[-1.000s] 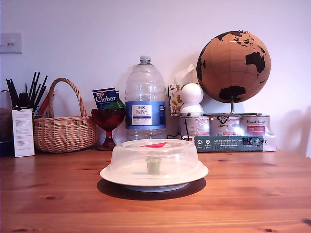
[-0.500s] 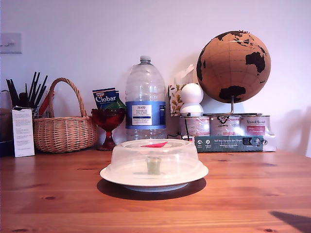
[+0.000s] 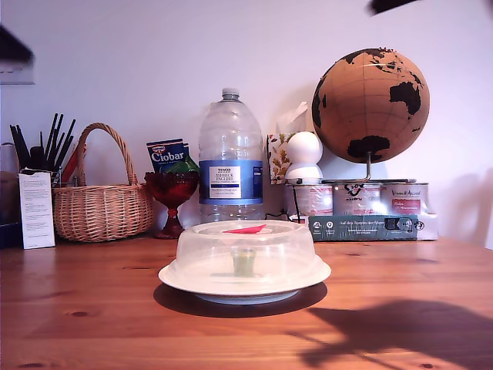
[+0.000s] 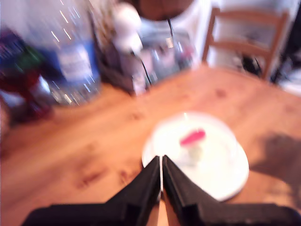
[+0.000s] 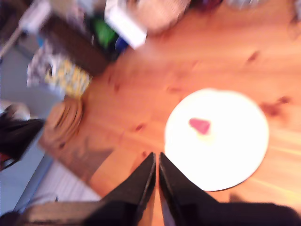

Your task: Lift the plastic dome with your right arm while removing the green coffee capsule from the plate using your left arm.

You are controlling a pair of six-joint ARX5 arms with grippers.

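Note:
The plastic dome [image 3: 246,248], translucent with a red tab [image 3: 245,229], sits over the white plate [image 3: 314,275] in the middle of the wooden table. The green coffee capsule [image 3: 244,262] stands upright under it. Blurred dark arm parts show at the exterior view's top left [image 3: 14,46] and top right [image 3: 389,5]; which arm each is cannot be told. My first gripper [image 4: 161,159] is shut and empty, high above the table short of the dome [image 4: 207,155]. My second gripper [image 5: 156,154] is also shut and empty, high beside the dome [image 5: 230,141].
Along the wall behind the plate stand a wicker basket [image 3: 102,204], a red goblet [image 3: 172,196], a large water bottle [image 3: 230,158], a globe [image 3: 370,105] on boxes [image 3: 370,223], and a utensil holder [image 3: 35,200]. A wooden chair [image 4: 244,33] stands past the table.
Dark arm parts have come into the exterior view's top corners, and a large shadow has spread over the table at that view's lower right. The dome, plate and capsule have not moved.

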